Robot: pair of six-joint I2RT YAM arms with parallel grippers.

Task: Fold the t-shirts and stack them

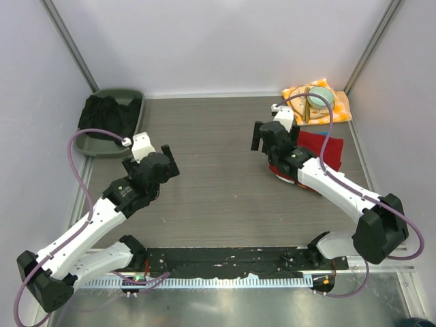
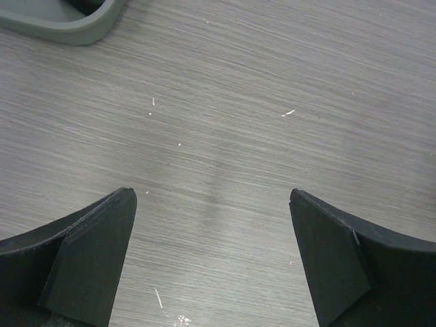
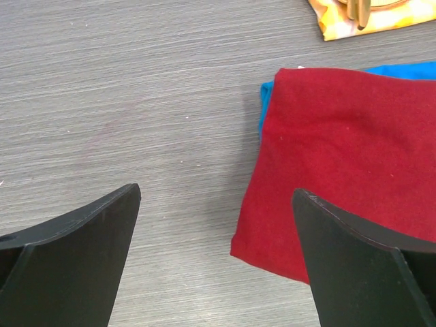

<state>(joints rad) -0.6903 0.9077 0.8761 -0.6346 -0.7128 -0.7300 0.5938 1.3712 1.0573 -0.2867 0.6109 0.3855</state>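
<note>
A folded bright red t-shirt (image 3: 340, 157) lies flat on the table at the right (image 1: 325, 148). Blue cloth (image 3: 264, 102) peeks out from under its left and far edges. My right gripper (image 3: 214, 194) hovers open just left of the red shirt's near corner, with nothing between its fingers; in the top view the right gripper (image 1: 272, 139) sits at the shirt's left side, and the arm hides part of the shirt. Over bare table left of centre, my left gripper (image 2: 212, 194) (image 1: 162, 165) stands open and empty, far from the shirts.
An orange-yellow cloth (image 1: 340, 109) with a bowl (image 1: 318, 99) lies in the back right corner, just beyond the shirts. A green tray (image 1: 129, 129) holding dark cloth (image 1: 102, 112) sits at the back left; its corner (image 2: 68, 24) shows in the left wrist view. Walls enclose three sides.
</note>
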